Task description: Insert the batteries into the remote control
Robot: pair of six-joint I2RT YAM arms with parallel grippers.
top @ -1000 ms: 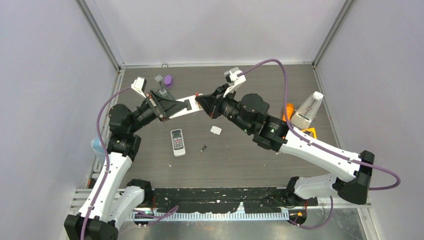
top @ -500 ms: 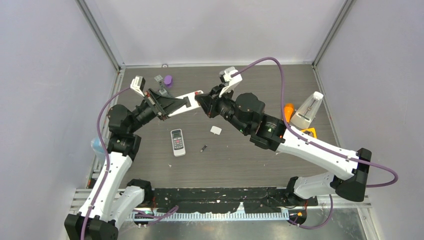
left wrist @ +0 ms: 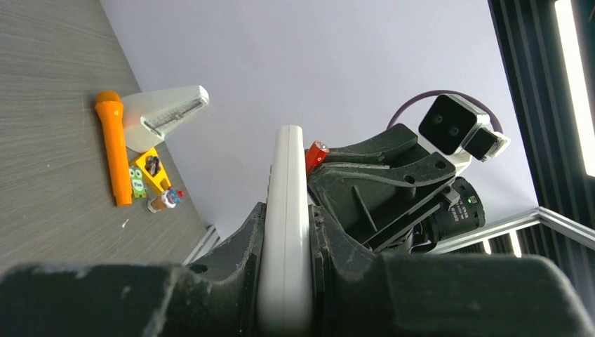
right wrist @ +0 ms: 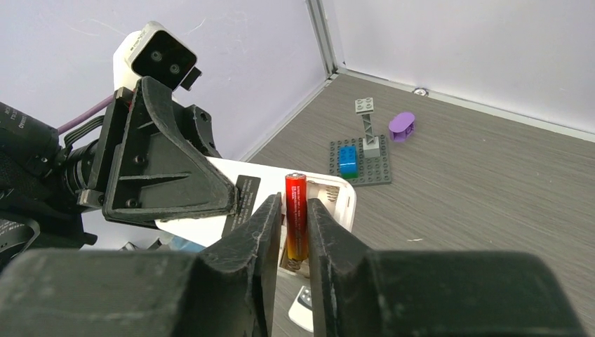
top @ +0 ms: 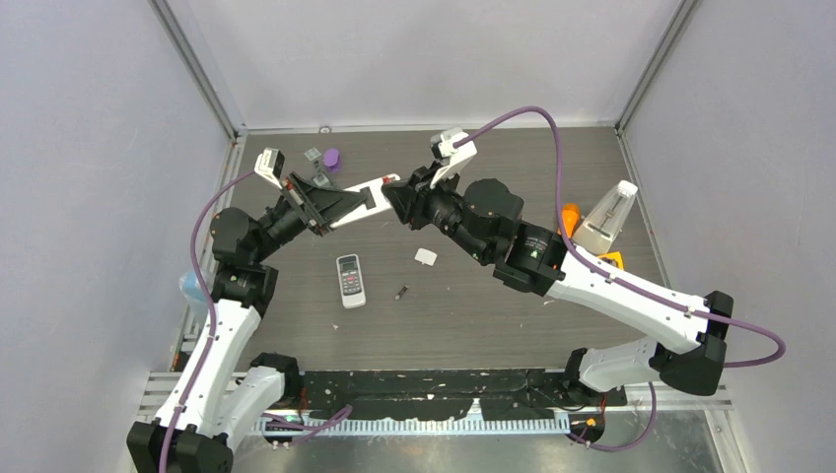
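Hold the remote [left wrist: 288,175] steady, clamped in mid-air by the left gripper [left wrist: 286,210]. Tilt the battery [right wrist: 295,196], pinched upright in the right gripper [right wrist: 295,206] at the open compartment [right wrist: 331,196], lengthwise; seat one end first before releasing.

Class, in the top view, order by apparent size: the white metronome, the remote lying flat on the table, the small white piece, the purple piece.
1. white metronome
2. remote lying flat
3. small white piece and purple piece: too alike to rank.
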